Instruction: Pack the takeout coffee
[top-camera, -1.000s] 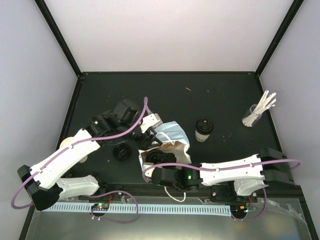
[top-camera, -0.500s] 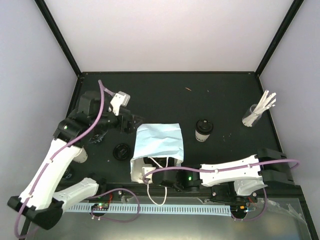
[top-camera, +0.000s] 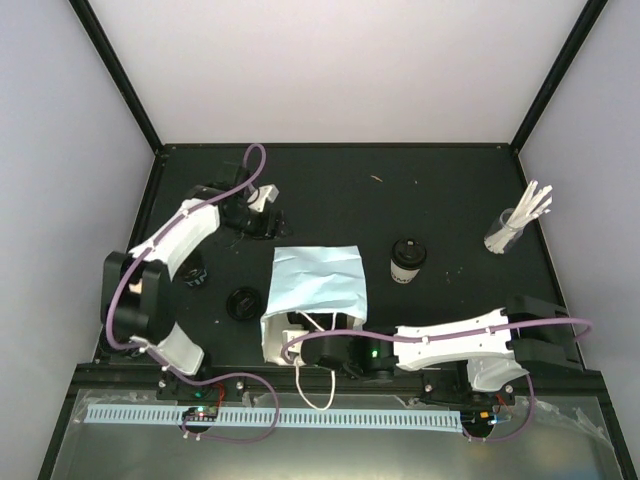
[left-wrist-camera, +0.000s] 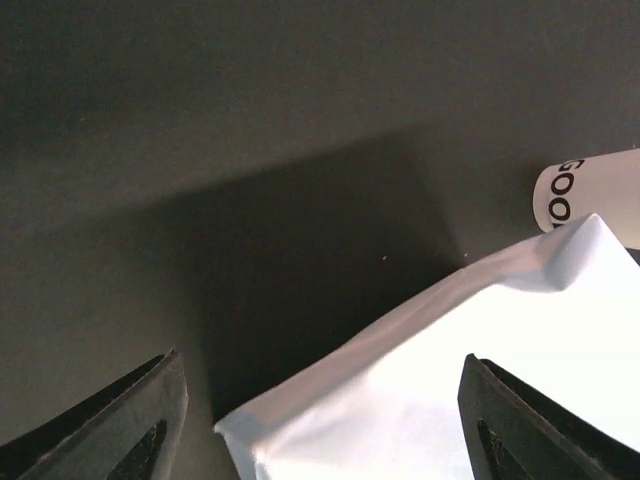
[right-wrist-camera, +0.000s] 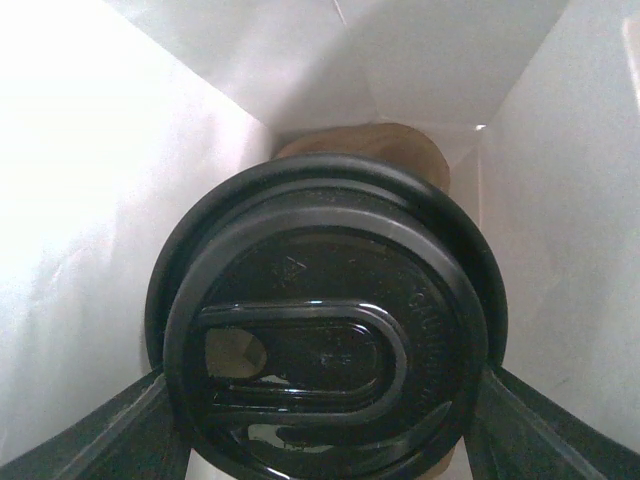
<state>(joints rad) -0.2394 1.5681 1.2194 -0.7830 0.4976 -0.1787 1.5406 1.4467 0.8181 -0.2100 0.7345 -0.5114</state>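
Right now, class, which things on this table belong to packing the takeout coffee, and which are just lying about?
Job: cream paper cup with black plastic lid; second black-lidded cup, inside the bag; brown moulded-pulp carrier; loose black round lid; light-blue paper bag.
Lying about: clear glass of white sticks.

One cream paper cup (top-camera: 407, 262) with a black round lid stands upright on the desk (top-camera: 450, 200), right of the light-blue paper bag (top-camera: 318, 285) and apart from it. A second cup (right-wrist-camera: 325, 350), showing only its glossy black lid from above, sits inside the bag's white walls, with the brown moulded-pulp carrier (right-wrist-camera: 362, 140) just behind it. A third black round lid (top-camera: 243, 302) lies on the desk left of the bag; I cannot tell whether a cup is under it.
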